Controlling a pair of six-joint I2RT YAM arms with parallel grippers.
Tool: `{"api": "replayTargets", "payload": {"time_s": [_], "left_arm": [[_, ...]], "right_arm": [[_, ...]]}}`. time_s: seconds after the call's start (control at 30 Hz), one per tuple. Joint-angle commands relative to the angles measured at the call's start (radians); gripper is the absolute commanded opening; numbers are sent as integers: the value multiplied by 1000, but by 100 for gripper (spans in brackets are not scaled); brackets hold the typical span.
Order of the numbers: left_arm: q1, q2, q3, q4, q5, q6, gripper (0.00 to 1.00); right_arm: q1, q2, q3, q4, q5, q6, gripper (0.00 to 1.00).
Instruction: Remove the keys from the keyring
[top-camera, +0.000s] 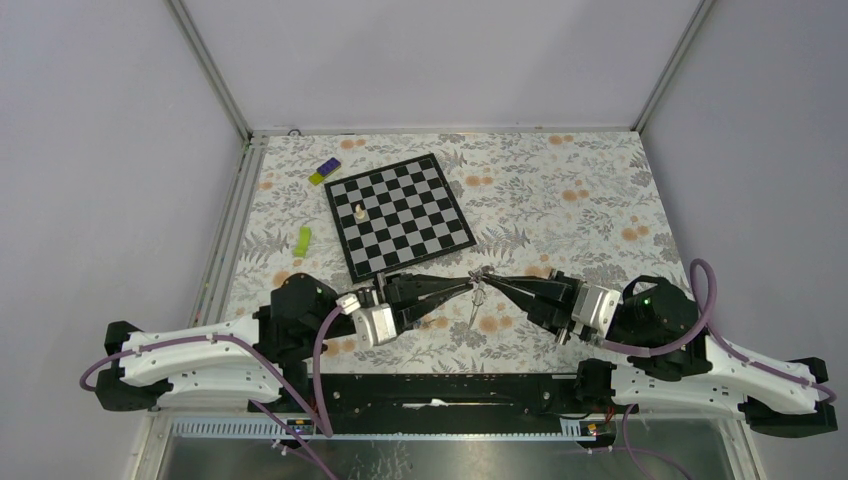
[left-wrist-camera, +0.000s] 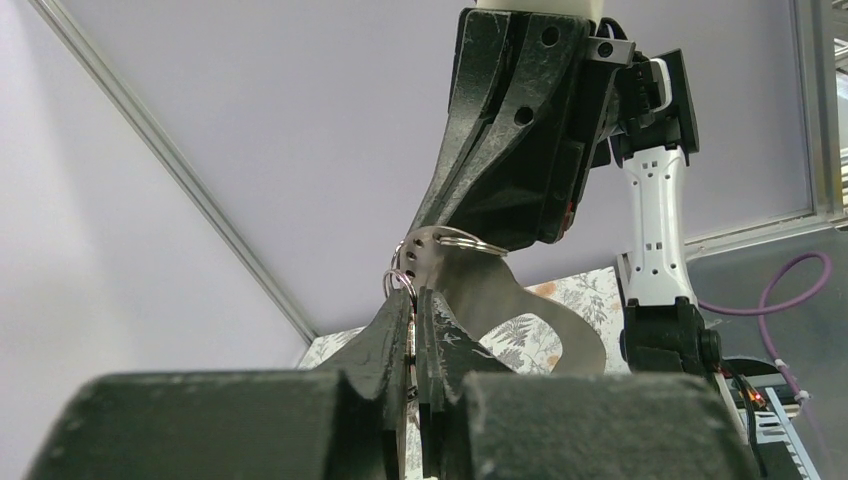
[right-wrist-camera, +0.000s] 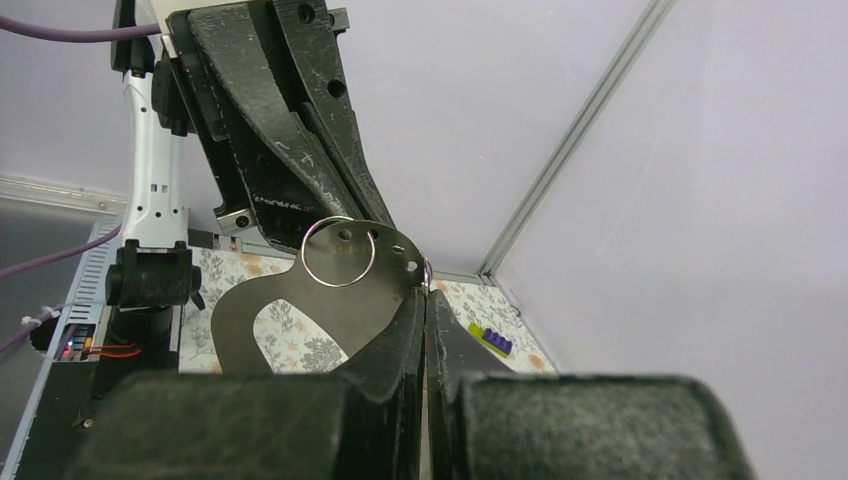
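Both grippers meet tip to tip above the flowered table, near its front middle. My left gripper (top-camera: 470, 285) (left-wrist-camera: 415, 296) is shut, and a small wire loop of the keyring (left-wrist-camera: 400, 279) sticks out at its fingertips. My right gripper (top-camera: 491, 282) (right-wrist-camera: 425, 292) is shut on the edge of a flat grey metal plate with holes (right-wrist-camera: 300, 300) (left-wrist-camera: 520, 300). A larger thin ring (right-wrist-camera: 338, 252) (left-wrist-camera: 462, 240) lies against that plate. The thin silvery plate dangles below the meeting point. The ring's tag is in view.
A black-and-grey chessboard (top-camera: 398, 213) lies behind the grippers with a white chess piece (top-camera: 358, 212) on it. A purple-and-yellow block (top-camera: 324, 171) (right-wrist-camera: 490, 340) and a green piece (top-camera: 303, 240) lie to its left. Frame posts and walls ring the table.
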Motion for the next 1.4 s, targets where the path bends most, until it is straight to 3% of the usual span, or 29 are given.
{"api": "replayTargets", "payload": {"time_s": [0.0,0.57,0.97,1.37], "left_arm": [[-2,-27,15,54,40,13,0],[-2,-59,-29,127,178,121,0],[-1,-60,-13,84,301,215,0],[-2,-47,60,-83,380,329,0]], "right_arm": [[0,-11,-15,63,90,-8,0],[0,-46,-118,215,116,140,0],[0,-61,-198,409,133,378,0],[0,-55,-175,381,135,519,0]]}}
